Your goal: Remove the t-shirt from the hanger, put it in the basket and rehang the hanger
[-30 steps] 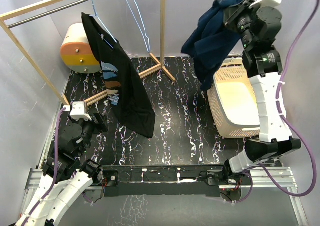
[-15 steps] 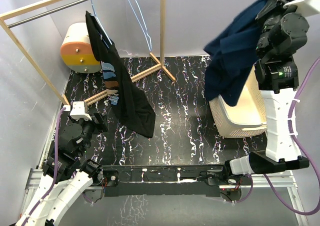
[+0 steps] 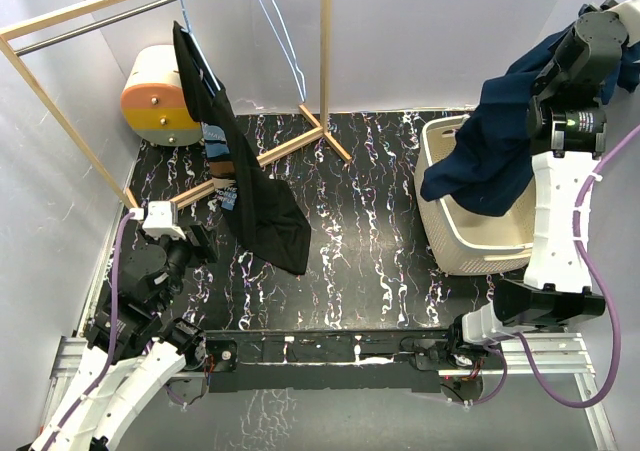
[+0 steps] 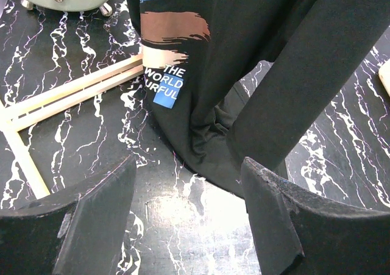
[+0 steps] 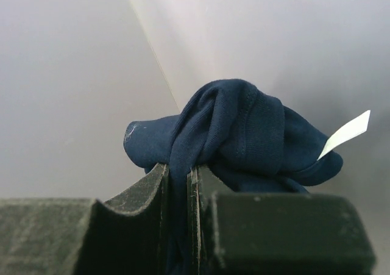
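Right gripper pinched tight on a navy t-shirt dangling over the cream basket; left gripper fingers apart, empty, facing 1 hanging black t-shirt.

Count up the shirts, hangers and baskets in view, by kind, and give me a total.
Shirts: 2, the black shirt and the navy shirt.
Hangers: 2, the loaded hanger and the bare hanger.
Baskets: 1, the white basket.
Total: 5.
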Action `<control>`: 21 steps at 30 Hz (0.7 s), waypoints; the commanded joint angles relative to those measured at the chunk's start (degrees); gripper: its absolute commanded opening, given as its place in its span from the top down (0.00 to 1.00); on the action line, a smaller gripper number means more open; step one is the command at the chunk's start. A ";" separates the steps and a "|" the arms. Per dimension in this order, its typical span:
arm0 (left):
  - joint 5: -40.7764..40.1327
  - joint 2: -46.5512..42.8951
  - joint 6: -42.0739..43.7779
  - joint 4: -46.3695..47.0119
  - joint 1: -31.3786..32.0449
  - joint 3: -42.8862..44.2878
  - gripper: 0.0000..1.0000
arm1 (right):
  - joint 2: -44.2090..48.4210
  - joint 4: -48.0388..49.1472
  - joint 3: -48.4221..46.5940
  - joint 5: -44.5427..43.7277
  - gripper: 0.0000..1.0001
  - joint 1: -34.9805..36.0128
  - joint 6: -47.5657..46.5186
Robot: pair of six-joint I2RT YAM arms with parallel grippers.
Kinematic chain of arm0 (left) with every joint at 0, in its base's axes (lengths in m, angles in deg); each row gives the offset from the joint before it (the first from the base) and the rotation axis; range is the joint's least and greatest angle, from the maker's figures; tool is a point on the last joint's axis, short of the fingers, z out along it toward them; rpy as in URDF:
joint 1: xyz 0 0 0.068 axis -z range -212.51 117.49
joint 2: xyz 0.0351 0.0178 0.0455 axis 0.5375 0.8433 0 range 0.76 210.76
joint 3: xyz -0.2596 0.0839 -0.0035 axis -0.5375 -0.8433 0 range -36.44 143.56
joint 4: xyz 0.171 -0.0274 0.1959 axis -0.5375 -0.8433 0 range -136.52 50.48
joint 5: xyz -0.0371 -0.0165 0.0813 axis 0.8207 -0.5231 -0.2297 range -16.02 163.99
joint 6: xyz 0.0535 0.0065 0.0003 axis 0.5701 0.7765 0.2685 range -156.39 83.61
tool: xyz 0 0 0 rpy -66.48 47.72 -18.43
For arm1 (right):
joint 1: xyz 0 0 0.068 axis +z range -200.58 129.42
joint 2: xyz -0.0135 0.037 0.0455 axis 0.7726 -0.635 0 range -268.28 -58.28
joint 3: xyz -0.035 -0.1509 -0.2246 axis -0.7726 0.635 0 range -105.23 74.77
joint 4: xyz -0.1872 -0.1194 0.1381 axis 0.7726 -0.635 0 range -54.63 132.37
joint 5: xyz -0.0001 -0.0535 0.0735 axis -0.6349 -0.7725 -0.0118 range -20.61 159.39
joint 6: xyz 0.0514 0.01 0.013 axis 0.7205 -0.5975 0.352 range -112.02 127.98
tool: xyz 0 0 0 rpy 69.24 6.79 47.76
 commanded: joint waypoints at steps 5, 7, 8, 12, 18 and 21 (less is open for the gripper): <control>0.79 0.27 0.42 0.78 -0.01 -0.06 0.32 | 4.00 0.90 7.66 8.10 0.92 -0.31 4.81; 0.90 0.25 0.42 0.71 -0.04 -0.02 0.32 | 6.59 1.65 14.55 10.19 0.92 -0.30 5.61; 0.92 0.24 0.46 0.75 -0.05 -0.07 0.32 | 8.14 2.02 18.04 11.46 0.92 -0.26 6.24; 1.23 0.54 0.42 0.73 -0.01 -0.08 0.32 | 14.31 1.45 33.33 13.93 0.92 -0.28 9.86; 1.97 0.68 0.49 0.76 -0.02 -0.08 0.32 | 18.84 2.04 47.65 17.47 0.92 -0.28 12.66; 1.90 0.55 0.42 0.68 -0.02 -0.09 0.32 | 19.97 2.60 52.15 19.57 0.92 -0.31 13.61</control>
